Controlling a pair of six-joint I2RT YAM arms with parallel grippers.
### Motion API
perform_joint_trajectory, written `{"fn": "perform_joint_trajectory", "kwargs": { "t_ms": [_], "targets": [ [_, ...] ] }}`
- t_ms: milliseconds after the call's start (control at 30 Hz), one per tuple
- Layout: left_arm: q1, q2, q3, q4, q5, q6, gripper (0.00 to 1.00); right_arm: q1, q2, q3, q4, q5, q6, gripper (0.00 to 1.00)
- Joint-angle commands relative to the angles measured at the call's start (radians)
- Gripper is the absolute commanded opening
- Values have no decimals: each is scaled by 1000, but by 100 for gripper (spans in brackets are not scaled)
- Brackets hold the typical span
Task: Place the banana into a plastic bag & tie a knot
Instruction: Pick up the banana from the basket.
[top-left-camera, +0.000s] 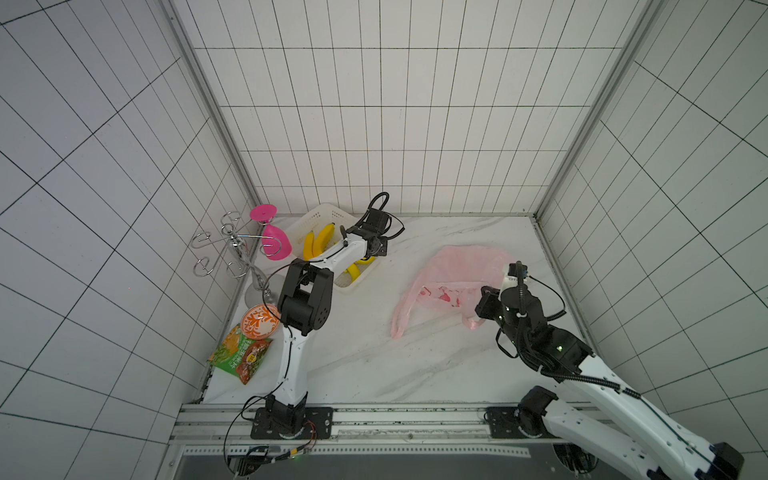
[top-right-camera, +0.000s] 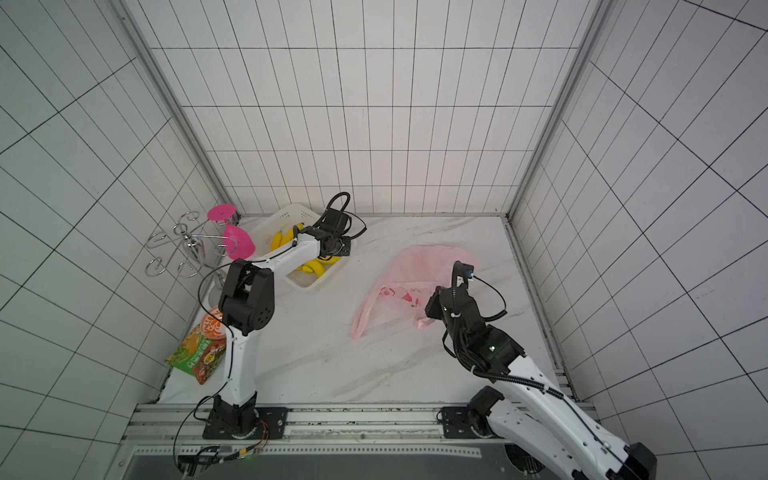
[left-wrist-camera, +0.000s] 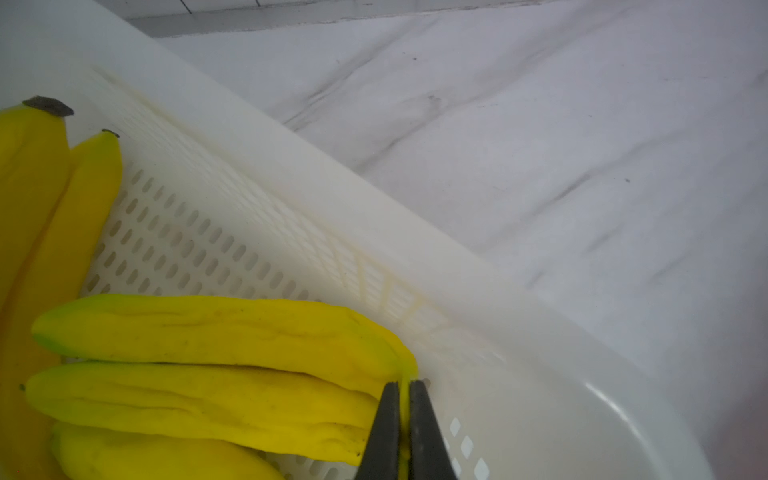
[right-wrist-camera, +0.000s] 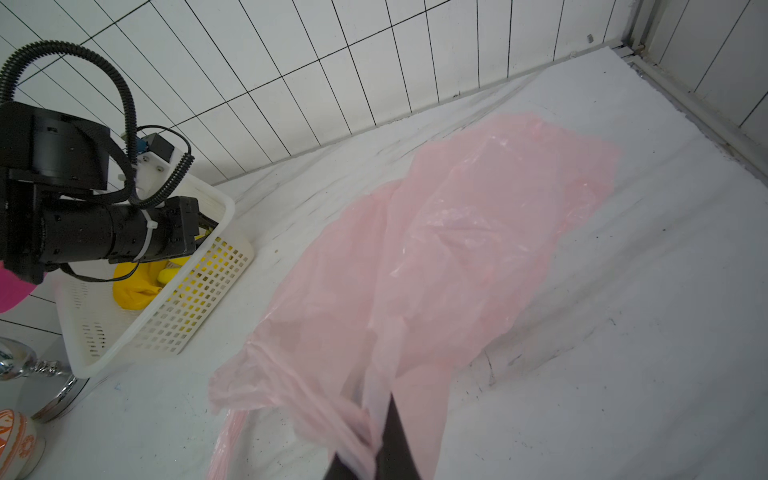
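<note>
The cell is walled in white grid-lined tiles (top-left-camera: 374, 104) over a white marble-veined tabletop (top-left-camera: 353, 353). The thin translucent pale-pink plastic bag (top-left-camera: 461, 266) is laid flat on it, a handle pinched by the closed right gripper (right-wrist-camera: 374, 415). Yellow bananas (top-left-camera: 318, 245) are kept in a white perforated plastic basket (top-left-camera: 320, 212); the stem of one banana (left-wrist-camera: 208, 328) is clamped by the closed left gripper (left-wrist-camera: 403, 386).

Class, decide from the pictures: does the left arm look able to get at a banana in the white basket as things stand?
Very likely yes: the left gripper is down inside the basket, jaws shut on the stem end of a banana, with nothing seen blocking it.
</note>
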Motion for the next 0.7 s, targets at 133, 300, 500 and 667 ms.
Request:
{"fn": "perform_joint_trajectory", "kwargs": {
  "t_ms": [133, 300, 500, 667],
  "targets": [
    [-77, -212, -181, 74, 6, -72, 0, -32, 31, 41, -23, -28, -20, 0],
    [-95, -466, -296, 118, 18, -85, 0, -33, 77, 94, -32, -78, -26, 0],
    [-98, -782, -564, 282, 163, -147, 0, -34, 89, 126, -37, -94, -13, 0],
    [-114, -983, -753, 424, 348, -242, 0, -34, 104, 152, -31, -127, -4, 0]
  ]
}}
